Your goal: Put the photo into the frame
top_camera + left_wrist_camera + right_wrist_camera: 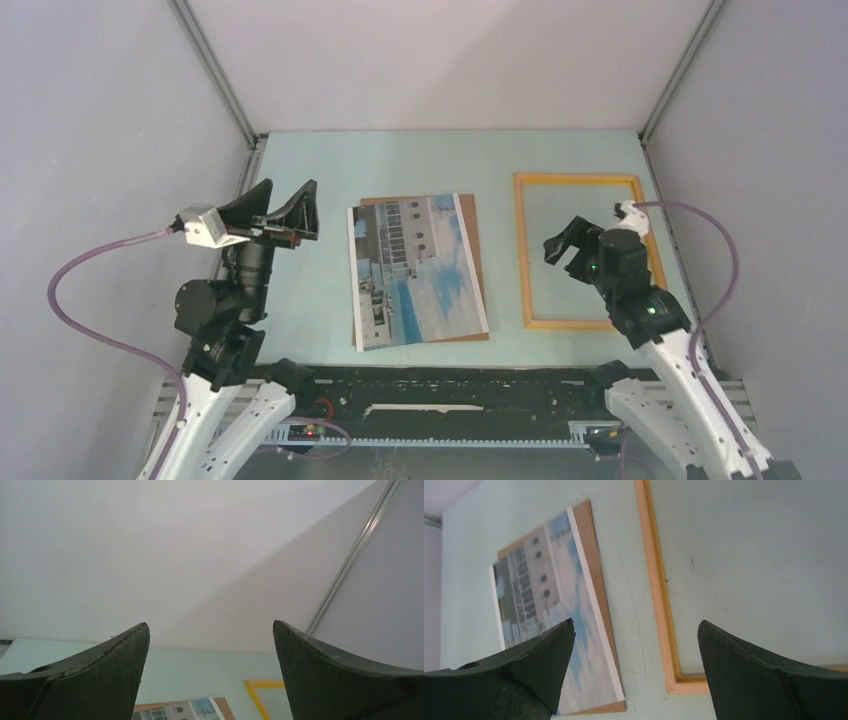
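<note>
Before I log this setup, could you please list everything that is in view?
photo: one, white building against blue sky, lying on the backing board at mid-table
backing board: one, brown, flat under the photo, showing past its edges
frame: one, yellow-orange, flat on the right side of the table, apart from the photo, nothing in it
table: one, pale green, enclosed by grey walls
cables: two, purple, one looping from each arm
left gripper: one, black, open, raised at the left, holding nothing
right gripper: one, black, open, above the frame, holding nothing
</note>
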`<state>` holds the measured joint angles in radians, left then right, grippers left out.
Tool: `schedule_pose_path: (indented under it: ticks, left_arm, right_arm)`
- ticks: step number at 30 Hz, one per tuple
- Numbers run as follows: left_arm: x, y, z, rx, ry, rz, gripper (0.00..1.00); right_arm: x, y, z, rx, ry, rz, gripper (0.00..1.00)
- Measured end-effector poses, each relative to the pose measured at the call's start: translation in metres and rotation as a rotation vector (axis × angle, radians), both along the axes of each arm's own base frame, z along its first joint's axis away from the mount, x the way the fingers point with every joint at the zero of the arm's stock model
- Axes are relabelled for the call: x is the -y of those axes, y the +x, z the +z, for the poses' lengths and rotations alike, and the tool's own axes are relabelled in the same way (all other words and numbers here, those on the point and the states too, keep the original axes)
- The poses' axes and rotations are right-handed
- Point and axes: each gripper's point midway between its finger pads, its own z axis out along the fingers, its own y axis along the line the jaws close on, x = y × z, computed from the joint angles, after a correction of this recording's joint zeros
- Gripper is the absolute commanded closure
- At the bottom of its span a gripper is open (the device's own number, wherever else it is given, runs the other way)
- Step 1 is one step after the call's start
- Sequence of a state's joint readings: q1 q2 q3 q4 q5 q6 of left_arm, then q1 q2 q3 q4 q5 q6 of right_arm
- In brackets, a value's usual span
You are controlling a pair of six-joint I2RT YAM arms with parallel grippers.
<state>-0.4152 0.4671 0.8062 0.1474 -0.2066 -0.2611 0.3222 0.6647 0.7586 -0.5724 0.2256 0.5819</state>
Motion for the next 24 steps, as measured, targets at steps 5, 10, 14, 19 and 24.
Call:
schedule_pose_path:
  ticks: [5,10,14,19,24]
  left_arm:
    - [0.01,0.026,-0.025,-0.105,0.026,0.001,0.0]
    - [0.018,0.055,-0.059,-0.245,-0.003,0.021,0.0]
    - [0.027,0.078,-0.092,-0.377,-0.048,0.03,0.0]
    - [0.051,0.102,-0.163,-0.645,-0.013,0.011,0.0]
    - [0.065,0.096,-0.235,-0.907,0.033,-0.05,0.0]
  right_arm:
    - [-0.032,0.013,-0.051,-0.149,0.054,0.108,0.04]
    - [-0.07,0.02,-0.109,-0.292,0.176,0.202,0.09]
    - [-0.104,0.02,-0.135,-0.366,0.226,0.285,0.09]
    - [-0.128,0.022,-0.144,-0.38,0.269,0.344,0.11]
    - [-0.14,0.025,-0.147,-0.375,0.292,0.361,0.12]
